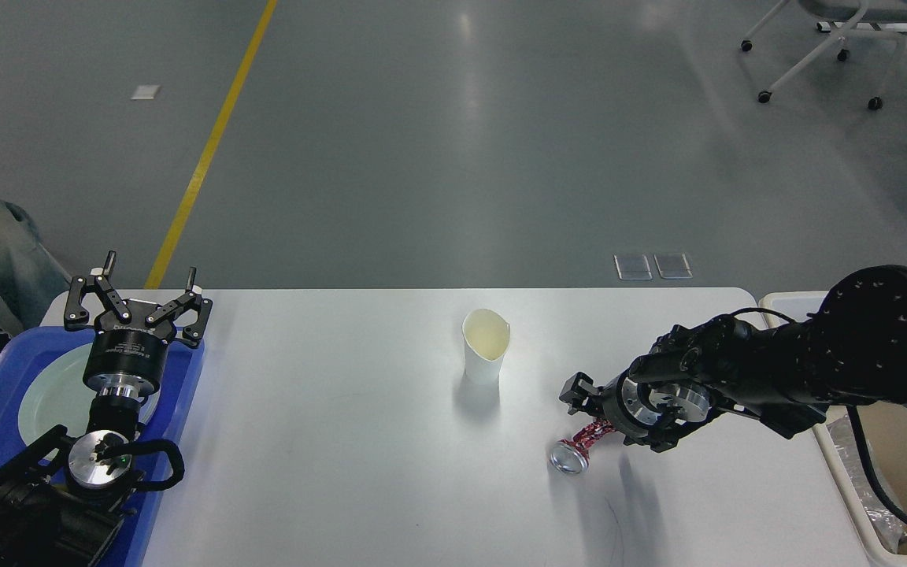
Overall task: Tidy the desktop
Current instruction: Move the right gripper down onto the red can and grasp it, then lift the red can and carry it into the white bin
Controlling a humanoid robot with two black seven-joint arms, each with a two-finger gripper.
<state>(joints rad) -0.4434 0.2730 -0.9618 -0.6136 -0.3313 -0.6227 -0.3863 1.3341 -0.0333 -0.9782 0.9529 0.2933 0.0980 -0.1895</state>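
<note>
While the robot's black right arm reaches in low from the right edge, its right claw [589, 411] sits just over the upper end of a crushed red metal can [579, 445] that lies on its side on the wide white rectangular desk [343, 441]. That claw is seen end-on and dark, so whether its fingers are spread or pinching the can cannot be told. A white paper cup [485, 345] stands upright on the desk, near the can and a little to its upper left, apart from it. At the left edge, the left claw [138, 303] hangs with its fingers spread wide, gripping nothing, above a blue plastic tray [178, 378] that carries a pale round plate [44, 398]. A cream rectangular bin [839, 472] stands against the desk's right end, with crumpled silvery wrapping inside it.
</note>
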